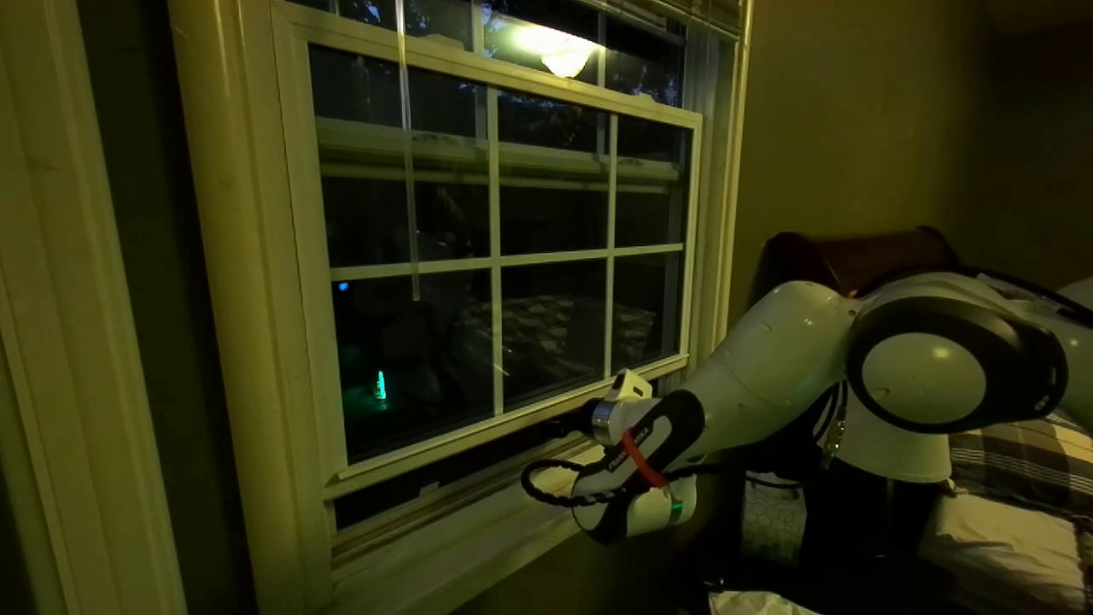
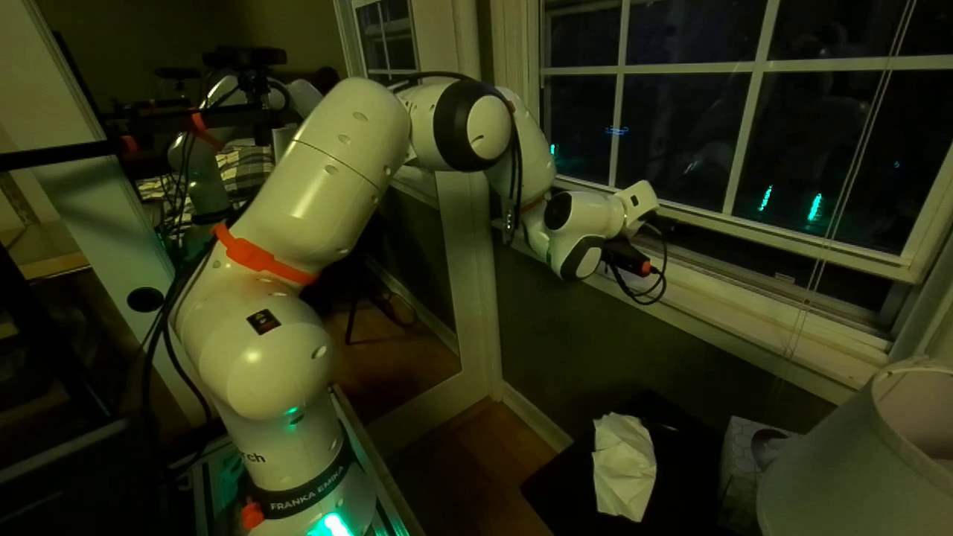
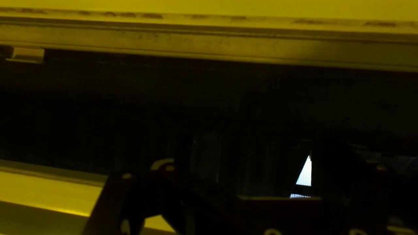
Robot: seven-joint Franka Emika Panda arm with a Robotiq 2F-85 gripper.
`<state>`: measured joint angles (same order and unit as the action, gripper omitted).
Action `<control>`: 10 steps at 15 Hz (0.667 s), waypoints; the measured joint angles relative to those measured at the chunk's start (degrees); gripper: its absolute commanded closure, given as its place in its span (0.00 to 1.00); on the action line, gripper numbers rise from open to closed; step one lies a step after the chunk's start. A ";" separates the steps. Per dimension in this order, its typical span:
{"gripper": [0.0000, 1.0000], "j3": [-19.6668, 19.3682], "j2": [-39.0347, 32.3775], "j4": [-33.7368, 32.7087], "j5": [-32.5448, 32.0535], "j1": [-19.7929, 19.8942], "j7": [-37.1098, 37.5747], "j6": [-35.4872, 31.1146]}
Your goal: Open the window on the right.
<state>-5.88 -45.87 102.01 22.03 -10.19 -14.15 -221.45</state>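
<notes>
Currently, the double-hung window (image 1: 494, 201) fills the left and centre of the frame in an exterior view, its lower sash (image 1: 496, 258) standing slightly clear of the windowsill (image 1: 461, 534), with a dark gap between them. At the upper right of the frame in an exterior view, that gap shows under the bottom rail (image 2: 789, 237). The robot arm (image 1: 768, 359) reaches in from the right edge, and its black gripper (image 1: 564, 424) sits at the gap, just below centre; whether it touches the sash I cannot tell. Along the bottom of the wrist view, the gripper melts into darkness, but its fingers stand apart. A pale lampshade (image 2: 826, 461) fills the lower right corner in an exterior view, with a crumpled white tissue (image 2: 625, 465) to its left.
</notes>
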 measured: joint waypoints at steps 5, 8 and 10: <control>0.00 -0.04 -1.11 -1.09 -0.81 0.25 1.20 -1.69; 0.00 -0.01 -1.41 -1.20 -1.22 0.36 1.67 -2.50; 0.00 0.00 -1.29 -1.06 -1.11 0.33 1.67 -2.50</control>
<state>-5.88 -47.16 100.95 20.92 -9.85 -12.47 -223.95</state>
